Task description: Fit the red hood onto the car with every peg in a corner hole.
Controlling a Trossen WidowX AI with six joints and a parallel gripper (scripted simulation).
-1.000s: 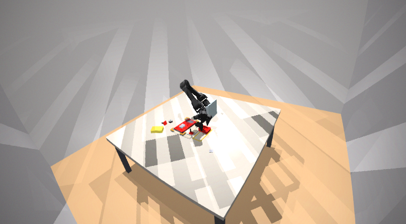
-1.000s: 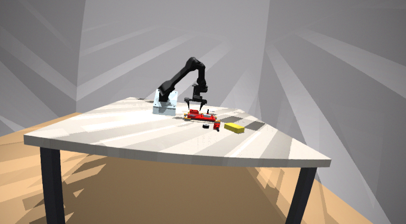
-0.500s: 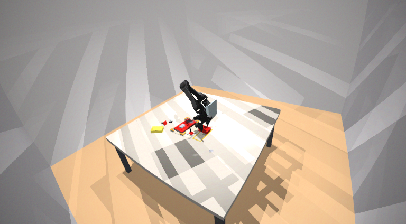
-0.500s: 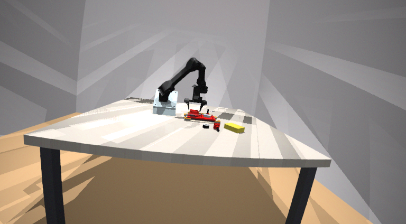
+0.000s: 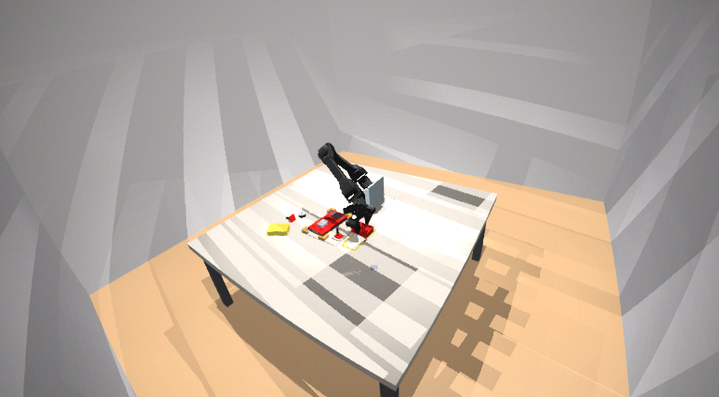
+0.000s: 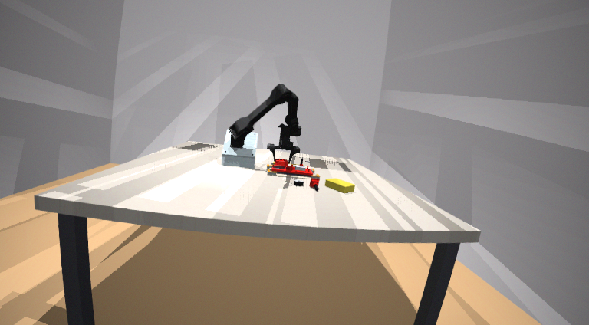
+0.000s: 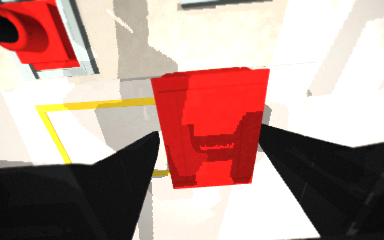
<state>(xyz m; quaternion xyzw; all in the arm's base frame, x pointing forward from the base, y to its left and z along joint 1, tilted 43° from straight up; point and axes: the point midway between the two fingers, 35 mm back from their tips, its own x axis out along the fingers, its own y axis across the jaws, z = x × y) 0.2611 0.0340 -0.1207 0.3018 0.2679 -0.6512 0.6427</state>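
The hood (image 7: 212, 127), a red rectangular shell with a flat roof, lay flat on the table (image 7: 310, 65), overlapping one edge of a yellow outlined square (image 7: 52, 127). The red car chassis (image 5: 324, 223) sat in its jig just beside it, uncovered.
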